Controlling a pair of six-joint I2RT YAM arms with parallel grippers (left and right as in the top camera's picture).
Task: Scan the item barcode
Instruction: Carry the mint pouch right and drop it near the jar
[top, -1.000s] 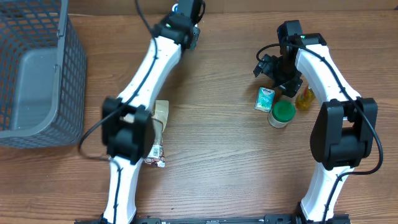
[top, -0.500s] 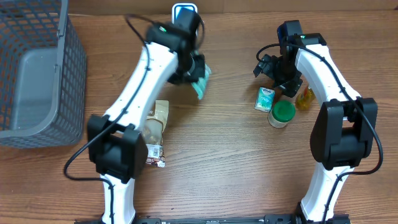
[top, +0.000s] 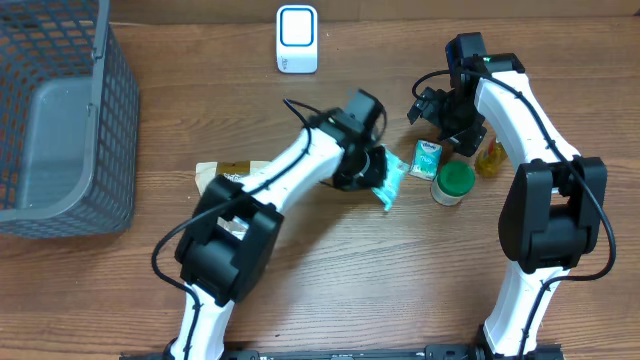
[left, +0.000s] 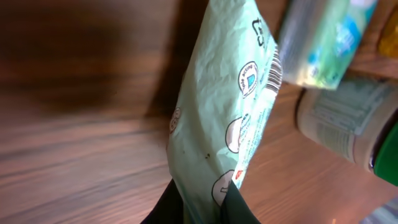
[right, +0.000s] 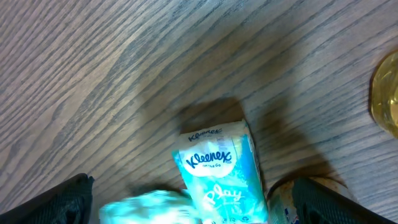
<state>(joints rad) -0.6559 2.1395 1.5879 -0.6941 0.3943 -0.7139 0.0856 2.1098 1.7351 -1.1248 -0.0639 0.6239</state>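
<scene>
My left gripper (top: 376, 172) is shut on one end of a mint-green pouch (top: 388, 186). It hangs low over the table just left of a Kleenex pack (top: 427, 158). In the left wrist view the pouch (left: 224, 112) runs up from my left gripper (left: 202, 208), and its barcode (left: 274, 71) shows along the right edge. The white scanner (top: 297, 40) with a blue screen stands at the back edge, well away from the pouch. My right gripper (top: 445, 118) hovers open over the Kleenex pack (right: 221, 171), which lies between its fingers (right: 59, 202).
A green-lidded jar (top: 453, 183) and a yellow bottle (top: 490, 158) stand right of the Kleenex pack. A brown packet (top: 222, 172) lies under my left arm. A grey wire basket (top: 60, 110) fills the left side.
My left arm has swung the pouch from beside the scanner at the back down and to the right, ending next to the Kleenex pack. The right arm has not moved.
</scene>
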